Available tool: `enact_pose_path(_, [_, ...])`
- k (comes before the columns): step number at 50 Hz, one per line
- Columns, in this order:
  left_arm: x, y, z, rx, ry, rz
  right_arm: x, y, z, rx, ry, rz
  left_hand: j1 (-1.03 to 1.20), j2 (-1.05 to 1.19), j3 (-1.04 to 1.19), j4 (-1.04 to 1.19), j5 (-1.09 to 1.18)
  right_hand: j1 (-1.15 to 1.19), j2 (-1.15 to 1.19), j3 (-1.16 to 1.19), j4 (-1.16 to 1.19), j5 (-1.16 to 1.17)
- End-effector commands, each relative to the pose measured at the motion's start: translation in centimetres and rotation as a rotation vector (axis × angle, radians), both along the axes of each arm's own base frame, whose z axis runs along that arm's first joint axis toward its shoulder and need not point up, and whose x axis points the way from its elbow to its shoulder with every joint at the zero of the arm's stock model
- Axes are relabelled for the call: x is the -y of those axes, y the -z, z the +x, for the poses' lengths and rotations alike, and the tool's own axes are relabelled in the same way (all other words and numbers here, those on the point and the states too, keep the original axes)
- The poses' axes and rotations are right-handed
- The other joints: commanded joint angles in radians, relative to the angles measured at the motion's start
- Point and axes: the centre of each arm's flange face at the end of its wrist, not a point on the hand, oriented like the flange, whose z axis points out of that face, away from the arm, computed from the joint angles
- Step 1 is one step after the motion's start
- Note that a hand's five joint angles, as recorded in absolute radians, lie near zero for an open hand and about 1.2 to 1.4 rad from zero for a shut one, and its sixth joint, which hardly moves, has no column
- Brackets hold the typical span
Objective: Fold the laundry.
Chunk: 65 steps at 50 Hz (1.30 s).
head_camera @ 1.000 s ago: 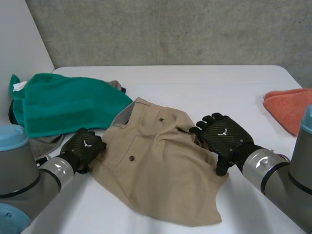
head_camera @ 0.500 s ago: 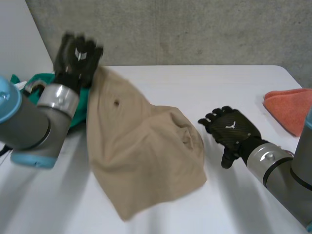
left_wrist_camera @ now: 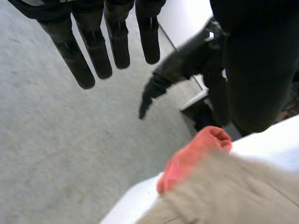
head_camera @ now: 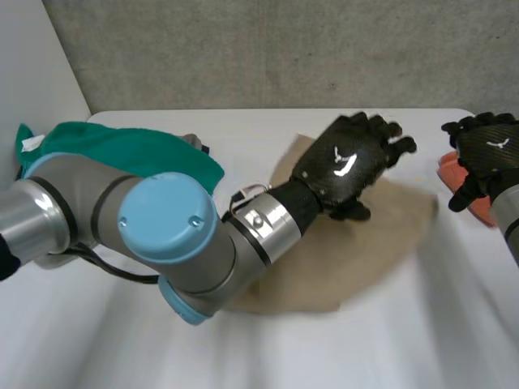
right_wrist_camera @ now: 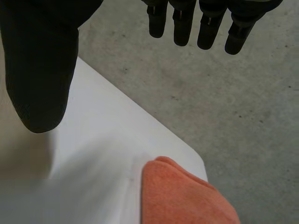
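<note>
Left hand [head_camera: 345,166], right hand [head_camera: 486,150]: fingers straight, empty. Grasping the rumpled beige fabric garment [head_camera: 381,243] risks snagging the adjacent orange towel [right_wrist_camera: 187,196].

White table [head_camera: 365,348], grey concrete wall [head_camera: 243,49] behind it, white panel [head_camera: 32,73] at left

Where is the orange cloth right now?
In the head view the orange cloth lies at the right edge of the table, just past the tan garment, partly hidden behind the right hand.
</note>
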Motion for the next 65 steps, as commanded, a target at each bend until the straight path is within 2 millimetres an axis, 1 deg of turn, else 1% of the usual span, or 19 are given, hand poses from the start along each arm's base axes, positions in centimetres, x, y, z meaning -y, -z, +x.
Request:
enact_pose_path(1, [2.3,-2.7,2.4,-0.028,-0.150,-0.003,-0.1,0.0,0.7,-0.045,-0.125,0.014,-0.017,-0.018,-0.021,-0.012,-0.009,-0.048,-0.035,-0.032,-0.031,-0.048])
enact_pose_path(2, [2.8,-3.3,3.1,-0.033,-0.191,-0.001,-0.2,0.0,0.8,-0.057,-0.146,0.019,-0.017,-0.018,-0.021,-0.012,-0.009,-0.048,-0.035,-0.032,-0.031,-0.048])
enact_pose_path(3, [3.6,-4.2,4.7,-0.034,-0.273,0.016,-0.2,-0.1,0.8,-0.085,-0.183,0.026,-0.014,-0.015,-0.018,-0.009,-0.006,-0.048,-0.035,-0.032,-0.031,-0.048])
enact_pose_path(5, [3.9,-4.6,6.1,-0.023,-0.347,0.041,-0.5,-0.1,0.8,-0.115,-0.216,0.044,-0.011,-0.012,-0.015,-0.006,-0.004,-0.048,-0.035,-0.032,-0.031,-0.048])
enact_pose_path(9, [3.0,-4.7,8.9,0.045,-0.471,0.122,-2.2,-0.5,1.2,-0.222,-0.323,0.090,0.001,0.000,-0.004,0.006,0.008,-0.048,-0.035,-0.032,-0.031,-0.048])
enact_pose_path(11, [1.7,-3.6,10.5,0.132,-0.518,0.193,-3.2,-0.6,0.8,-0.303,-0.371,0.120,0.003,0.003,-0.001,0.009,0.011,-0.048,-0.035,-0.032,-0.031,-0.048])
enact_pose_path(14, [0.2,-1.9,11.9,0.238,-0.548,0.260,-3.6,-0.1,-0.1,-0.375,-0.386,0.157,0.009,0.008,0.005,0.014,0.017,-0.048,-0.035,-0.032,-0.031,-0.048])
enact_pose_path(15, [-0.8,-0.7,12.7,0.309,-0.559,0.299,-3.7,0.3,-0.6,-0.419,-0.399,0.175,0.021,0.020,0.017,0.026,0.029,-0.003,0.010,0.013,0.014,-0.003])
enact_pose_path(19, [-3.7,2.2,14.0,0.470,-0.543,0.392,-4.0,1.3,-0.8,-0.470,-0.424,0.202,0.042,0.041,0.037,0.047,0.049,0.041,0.055,0.057,0.059,0.042])
enact_pose_path(21, [-4.9,3.2,14.1,0.518,-0.523,0.418,-3.9,2.0,-0.8,-0.469,-0.429,0.218,0.039,0.038,0.035,0.044,0.046,0.053,0.067,0.069,0.071,0.054])
enact_pose_path(22, [-6.0,4.0,14.2,0.560,-0.500,0.436,-3.5,3.2,-0.9,-0.470,-0.438,0.246,0.039,0.038,0.035,0.044,0.046,0.065,0.078,0.081,0.082,0.065])
enact_pose_path(26, [-7.1,5.6,14.0,0.608,-0.478,0.453,-2.4,5.9,-0.9,-0.453,-0.454,0.294,0.039,0.038,0.035,0.044,0.046,0.065,0.078,0.081,0.082,0.065])
enact_pose_path(37, [-5.0,7.6,13.0,0.581,-0.560,0.416,-1.2,9.8,-0.6,-0.428,-0.497,0.304,0.097,0.096,0.093,0.102,0.105,0.196,0.210,0.212,0.214,0.197])
enact_pose_path(44, [-4.0,8.6,12.0,0.564,-0.560,0.403,-0.3,10.4,-0.6,-0.429,-0.490,0.252,0.326,0.325,0.321,0.331,0.333,0.373,0.386,0.389,0.390,0.373])
enact_pose_path(55, [-2.5,9.1,10.7,0.499,-0.574,0.365,0.2,11.6,-0.4,-0.431,-0.497,0.243,0.640,0.639,0.636,0.645,0.648,0.540,0.554,0.556,0.558,0.541])
enact_pose_path(61, [-2.0,9.6,10.2,0.499,-0.572,0.363,0.5,11.7,-0.3,-0.437,-0.496,0.223,0.890,0.889,0.886,0.895,0.897,0.854,0.868,0.870,0.872,0.855])
enact_pose_path(63, [-2.0,9.7,10.1,0.503,-0.574,0.362,0.6,11.6,-0.3,-0.438,-0.494,0.218,0.981,0.980,0.976,0.986,0.988,1.006,1.020,1.022,1.024,1.007])
enact_pose_path(64, [-1.9,9.9,10.0,0.510,-0.571,0.355,0.6,11.6,-0.3,-0.438,-0.494,0.218,0.992,0.991,0.988,0.997,1.000,1.172,1.185,1.188,1.189,1.173])
enact_pose_path(65, [-1.9,10.0,10.0,0.514,-0.572,0.352,0.6,11.5,-0.3,-0.439,-0.494,0.215,0.992,0.992,0.988,0.997,1.000,1.173,1.187,1.189,1.191,1.174])
